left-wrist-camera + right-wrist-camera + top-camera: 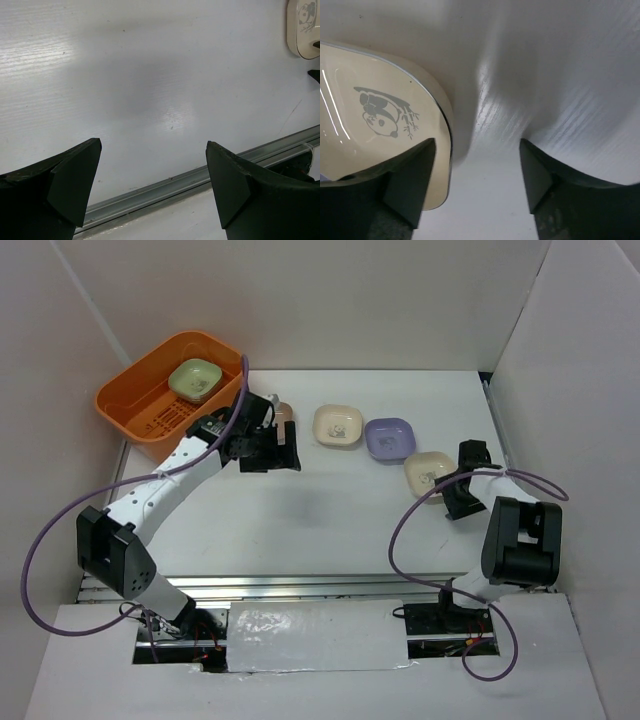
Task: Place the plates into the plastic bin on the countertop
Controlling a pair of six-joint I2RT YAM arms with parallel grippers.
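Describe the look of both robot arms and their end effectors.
Both are built of white tubular links joined by chunky black joint housings: the left arm and the right arm. A thin purple cable loops beside each. The left end effector and right end effector each have two matte black, wedge-shaped fingers.

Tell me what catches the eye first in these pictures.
The bright orange bin at the far left corner of the table stands out, with one green plate lying inside. To its right, a cream plate, a lavender plate and a second cream plate lie in a row. The right gripper stands open astride that last plate's rim.
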